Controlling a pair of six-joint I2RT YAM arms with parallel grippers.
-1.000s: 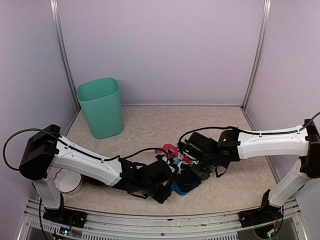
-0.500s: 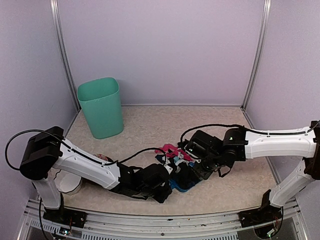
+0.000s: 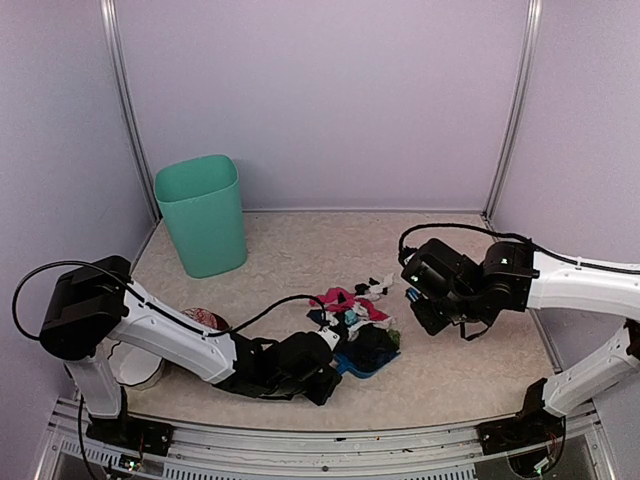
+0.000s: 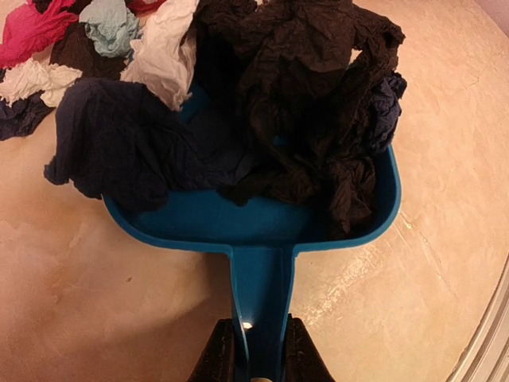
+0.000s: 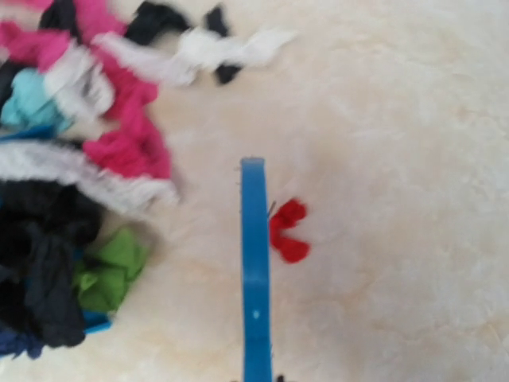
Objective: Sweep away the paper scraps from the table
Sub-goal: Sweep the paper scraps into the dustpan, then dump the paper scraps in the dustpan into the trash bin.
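Observation:
A blue dustpan (image 4: 262, 223) lies on the table (image 3: 470, 370), heaped with black paper scraps (image 4: 310, 103). My left gripper (image 4: 261, 358) is shut on its handle, low at the front of the table (image 3: 322, 372). More scraps (image 3: 345, 302), pink, white, teal and black, lie just beyond the dustpan (image 3: 362, 362). My right gripper (image 3: 418, 300) hangs to the right of the pile, shut on the blue hand brush (image 5: 255, 270). Its fingertips barely show at the bottom edge of the right wrist view. One red scrap (image 5: 288, 231) lies beside the brush. A green scrap (image 5: 107, 274) sits at the dustpan's edge.
A green waste bin (image 3: 203, 215) stands at the back left. A white round container (image 3: 135, 362) sits by the left arm's base, with a reddish item (image 3: 205, 318) near it. Walls close in the back and sides; a metal rail (image 3: 330, 438) runs along the front.
My right arm has drawn back to the right with the brush, away from the dustpan and off the pile. The left gripper has kept hold of the dustpan, which barely moved.

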